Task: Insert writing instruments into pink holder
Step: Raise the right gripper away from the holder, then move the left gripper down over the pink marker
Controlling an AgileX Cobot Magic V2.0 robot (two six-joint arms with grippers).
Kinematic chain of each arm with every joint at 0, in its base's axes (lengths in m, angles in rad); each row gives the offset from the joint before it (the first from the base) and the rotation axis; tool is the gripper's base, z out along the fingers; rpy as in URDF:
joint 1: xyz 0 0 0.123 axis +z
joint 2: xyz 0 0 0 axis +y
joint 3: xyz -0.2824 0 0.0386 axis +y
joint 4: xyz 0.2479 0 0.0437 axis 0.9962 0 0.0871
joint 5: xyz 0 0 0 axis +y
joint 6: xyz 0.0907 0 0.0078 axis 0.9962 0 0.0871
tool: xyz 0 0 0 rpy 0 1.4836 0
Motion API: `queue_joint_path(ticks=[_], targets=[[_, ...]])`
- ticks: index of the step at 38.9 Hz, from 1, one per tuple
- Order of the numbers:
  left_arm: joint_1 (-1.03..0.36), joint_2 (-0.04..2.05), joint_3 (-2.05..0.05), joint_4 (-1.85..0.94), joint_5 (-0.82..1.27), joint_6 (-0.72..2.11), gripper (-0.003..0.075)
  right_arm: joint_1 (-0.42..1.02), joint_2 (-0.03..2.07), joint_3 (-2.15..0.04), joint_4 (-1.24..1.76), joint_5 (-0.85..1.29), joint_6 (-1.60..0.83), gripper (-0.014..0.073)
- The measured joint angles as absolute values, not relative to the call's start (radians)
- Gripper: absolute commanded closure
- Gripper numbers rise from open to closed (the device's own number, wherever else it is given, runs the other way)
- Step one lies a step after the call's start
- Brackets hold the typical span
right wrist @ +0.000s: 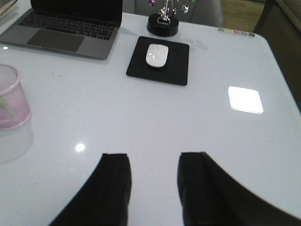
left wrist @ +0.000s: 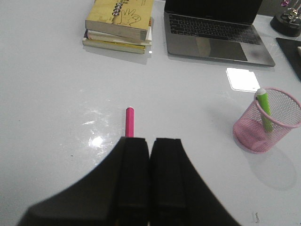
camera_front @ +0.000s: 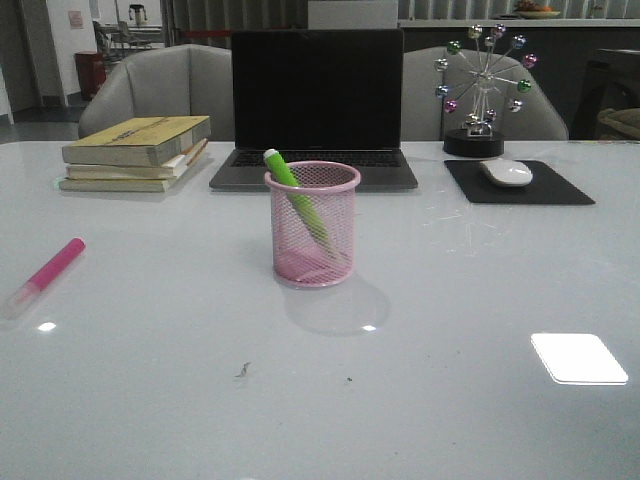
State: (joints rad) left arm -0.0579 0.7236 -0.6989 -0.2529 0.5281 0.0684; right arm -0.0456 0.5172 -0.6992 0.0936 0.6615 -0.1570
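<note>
Front view: pink holder (camera_front: 312,225) stands upright mid-counter (camera_front: 450,400), just nearer than the laptop (camera_front: 315,110). Green highlighter (camera_front: 300,205) is inside it, leaning, its pale capped end poking over the far-left rim. Pink highlighter (camera_front: 45,275) lies flat on the counter well to the left, apart from the holder, pale cap toward the near-left. Stack of books (camera_front: 135,152) far left, mouse (camera_front: 506,172) on a black mouse pad (camera_front: 518,183) far right, a ferris-wheel ornament (camera_front: 484,90) behind that. Neither of my arms shows here.

Left wrist view: my left end effector (left wrist: 149,181) has its fingers (left wrist: 134,179) nearly together, a narrow gap, nothing between them. The pink highlighter (left wrist: 130,122) lies on the counter (left wrist: 56,108) just beyond the fingertips, part of it hidden behind them; cannot tell whether it touches them. Holder (left wrist: 268,122) with the green highlighter (left wrist: 265,109) sits off to the right, books (left wrist: 120,26) and laptop (left wrist: 214,30) on the far side.

Right wrist view: my right end effector (right wrist: 154,188) is partly open, bare counter (right wrist: 141,122) visible between the fingers (right wrist: 113,188), holding nothing. Holder (right wrist: 11,99) is cut by the picture edge at the left. Mouse (right wrist: 156,55), mouse pad (right wrist: 159,61), laptop (right wrist: 70,28) and ornament base (right wrist: 163,23) lie farther out.
</note>
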Motion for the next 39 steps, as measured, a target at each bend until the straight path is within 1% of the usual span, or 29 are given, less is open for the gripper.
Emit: queue_joint_path(ticks=[10,39], targets=[[-0.058,0.724,-0.699,-0.253,0.528,0.068,0.0627,-0.046,0.417,-0.610,0.094,0.672,-0.153,0.0217],[-0.058,0.724,-0.699,-0.253,0.528,0.068,0.0627,-0.046,0.410,-0.608,0.094,0.674,-0.149,0.0217]])
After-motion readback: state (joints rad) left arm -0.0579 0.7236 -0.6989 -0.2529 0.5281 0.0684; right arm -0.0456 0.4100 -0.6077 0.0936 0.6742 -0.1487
